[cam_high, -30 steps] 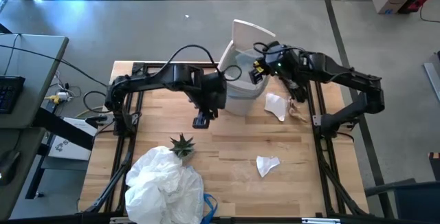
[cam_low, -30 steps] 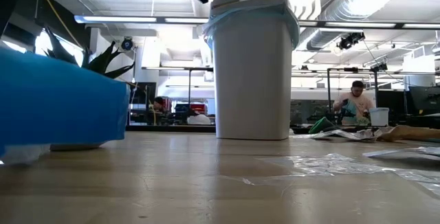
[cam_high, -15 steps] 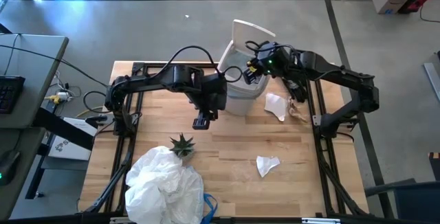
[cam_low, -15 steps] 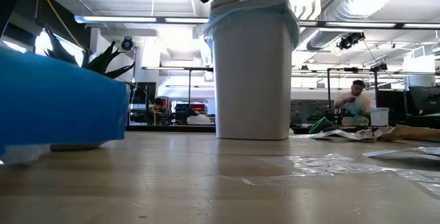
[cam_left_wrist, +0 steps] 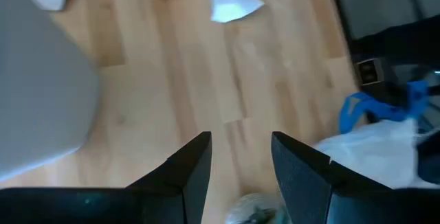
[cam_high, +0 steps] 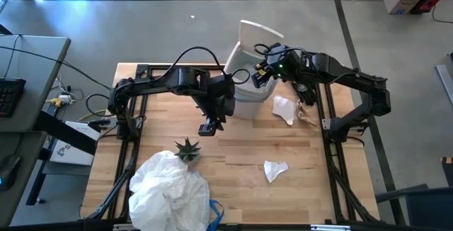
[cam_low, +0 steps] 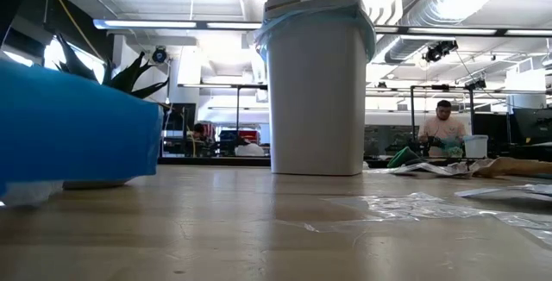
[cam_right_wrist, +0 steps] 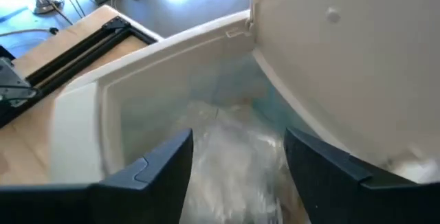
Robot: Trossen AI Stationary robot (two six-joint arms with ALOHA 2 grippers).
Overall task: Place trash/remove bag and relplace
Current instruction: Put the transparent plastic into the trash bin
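The white bin (cam_high: 244, 93) stands at the table's far middle with its lid (cam_high: 260, 32) swung up and the light-blue bag (cam_low: 315, 14) folded over its rim. My right gripper (cam_right_wrist: 237, 159) hangs open over the bin's mouth. Clear crinkled plastic trash (cam_right_wrist: 234, 148) lies blurred inside, below the fingers. More trash lies on the table: a white paper (cam_high: 283, 109), a brown piece (cam_high: 306, 114), a white scrap (cam_high: 274, 168) and some clear plastic film. My left gripper (cam_high: 207, 125) is open above the bare wood just left of the bin, with nothing between its fingers (cam_left_wrist: 196, 169).
A big crumpled white bag (cam_high: 170, 188) with a blue piece (cam_left_wrist: 371, 110) fills the near left. A small green spiky plant (cam_high: 187, 148) stands at its far side. The wood between the bin and the near edge is free except for the white scrap and some clear plastic film.
My right gripper has opened over the bin's mouth while staying in place. My left gripper has tipped a little without changing place.
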